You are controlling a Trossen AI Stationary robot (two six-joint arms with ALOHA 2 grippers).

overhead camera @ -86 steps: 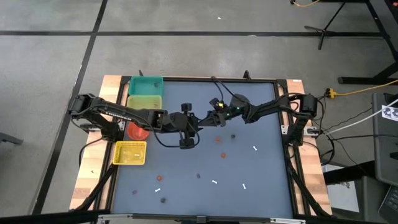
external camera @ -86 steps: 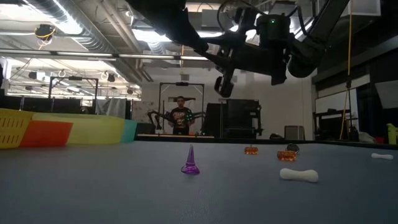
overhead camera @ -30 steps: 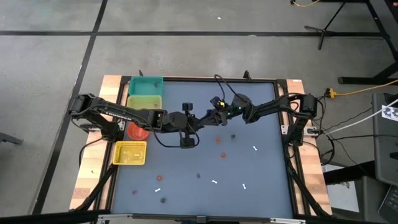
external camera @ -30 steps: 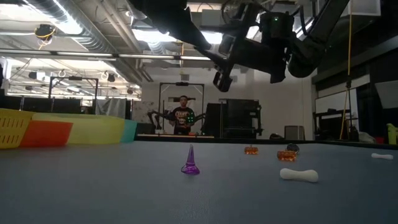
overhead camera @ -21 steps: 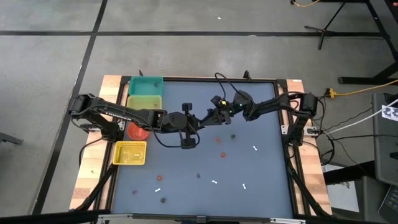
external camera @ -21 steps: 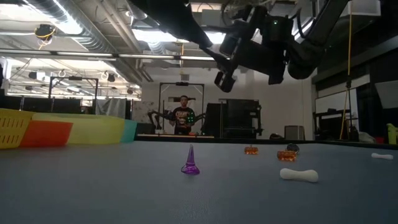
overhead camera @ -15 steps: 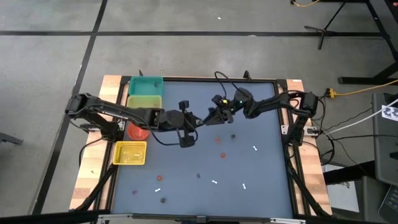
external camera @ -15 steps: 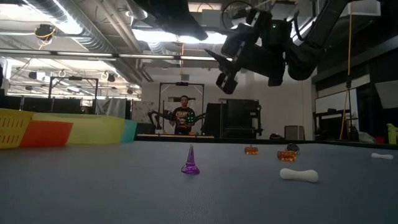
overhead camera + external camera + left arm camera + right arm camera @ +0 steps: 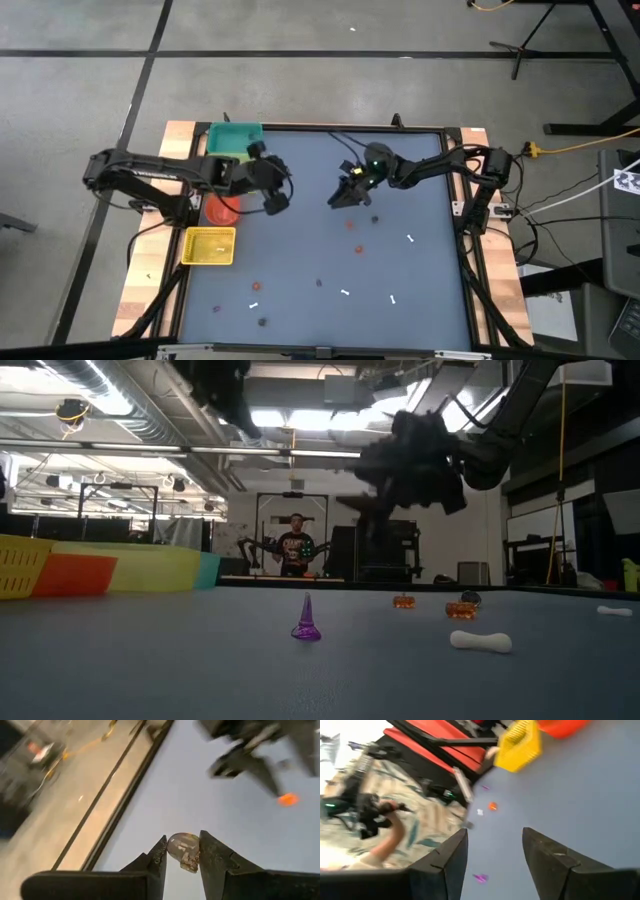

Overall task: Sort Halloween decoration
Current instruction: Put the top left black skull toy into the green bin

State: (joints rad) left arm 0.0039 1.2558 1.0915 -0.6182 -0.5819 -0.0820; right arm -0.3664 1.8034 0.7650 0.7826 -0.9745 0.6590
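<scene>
My left gripper [image 9: 277, 199] hangs above the table beside the bins, shut on a small pale, see-through rounded trinket [image 9: 183, 851]. My right gripper [image 9: 340, 198] stands open over the table's middle with nothing between its fingers [image 9: 495, 855]. Below it lie two orange trinkets [image 9: 352, 224], [image 9: 359, 249] and a dark one [image 9: 375, 219]. White sticks [image 9: 410, 238], [image 9: 344, 292] and other small pieces [image 9: 256, 286] lie flat on the blue mat. In the low view a purple cone [image 9: 306, 620] stands on its base, near a white bone [image 9: 480, 642]. My left gripper pinches the pale trinket by its two opposite sides [image 9: 173, 851] between its two fingertips. The fingers slant down, coming from the table's left. The trinket is lifted clear of the table.
Along the left edge stand a teal bin [image 9: 235, 137], a yellow-green bin [image 9: 233, 162], a red bin [image 9: 222, 208] and a yellow basket [image 9: 210, 245]. A person stands in the room beyond the far edge [image 9: 293, 545]. Bare mat lies at the right side.
My left gripper has drawn away from the right gripper toward the table's left edge and the bins, rising and rolling, now shut on the pale trinket. My right gripper has sunk a little and tipped, opening.
</scene>
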